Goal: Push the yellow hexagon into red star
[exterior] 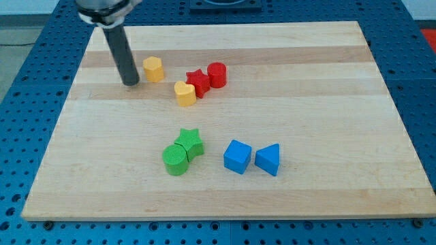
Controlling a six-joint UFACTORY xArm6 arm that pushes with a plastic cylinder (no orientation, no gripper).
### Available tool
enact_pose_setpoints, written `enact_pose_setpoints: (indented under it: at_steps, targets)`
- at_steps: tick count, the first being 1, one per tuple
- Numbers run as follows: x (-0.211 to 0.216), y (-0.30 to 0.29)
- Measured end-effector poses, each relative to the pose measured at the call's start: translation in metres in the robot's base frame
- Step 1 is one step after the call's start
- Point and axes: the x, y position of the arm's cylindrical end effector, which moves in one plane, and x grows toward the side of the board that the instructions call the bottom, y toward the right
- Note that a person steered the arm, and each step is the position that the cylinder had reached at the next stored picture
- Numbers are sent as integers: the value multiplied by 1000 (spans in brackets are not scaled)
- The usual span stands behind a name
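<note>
The yellow hexagon (153, 69) sits on the wooden board toward the view's upper left. The red star (197, 82) lies to its right and slightly lower, a gap apart from it. My tip (130, 83) rests on the board just left of the yellow hexagon, a small gap away. A yellow heart (184, 93) touches the red star's lower left side. A red cylinder (216, 74) touches the star's upper right side.
A green star (190, 142) and a green cylinder (176, 160) sit together below the middle. A blue cube (237, 156) and a blue triangular block (268, 159) lie to their right. The wooden board (327, 102) lies on a blue perforated table.
</note>
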Motion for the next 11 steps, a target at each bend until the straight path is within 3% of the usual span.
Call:
enact_pose_setpoints:
  at_steps: [4, 6, 9, 11]
  targets:
    - [-47, 43]
    - [-47, 74]
    - [-25, 61]
    - [-25, 105]
